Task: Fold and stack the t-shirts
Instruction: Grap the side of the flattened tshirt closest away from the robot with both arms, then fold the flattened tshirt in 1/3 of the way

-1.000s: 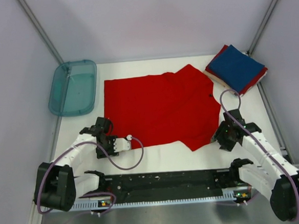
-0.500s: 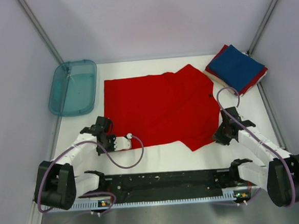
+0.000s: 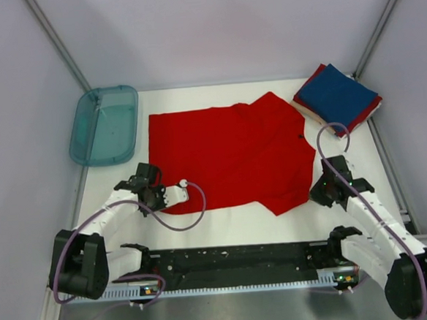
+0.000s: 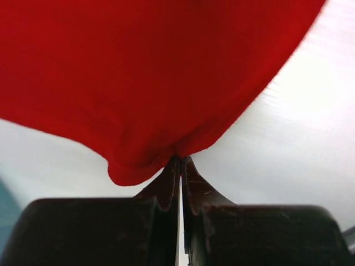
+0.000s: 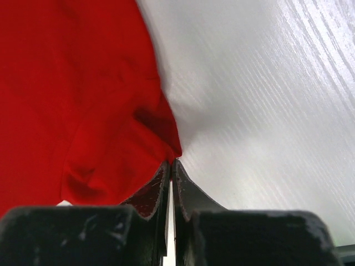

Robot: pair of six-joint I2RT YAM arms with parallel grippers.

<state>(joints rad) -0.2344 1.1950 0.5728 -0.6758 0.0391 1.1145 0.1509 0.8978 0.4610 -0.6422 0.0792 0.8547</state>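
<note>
Mostly flat red t-shirt (image 3: 227, 152), near edge pinched by left tool (image 4: 181, 166), right tool (image 5: 171, 166)

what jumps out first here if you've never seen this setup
A big red t-shirt lies spread out mid-table. The left gripper pinches its near left corner and the right gripper its near right edge, both shut on the cloth. A folded stack, navy on top, sits in the far right corner, and a teal tray sits at far left.
</note>
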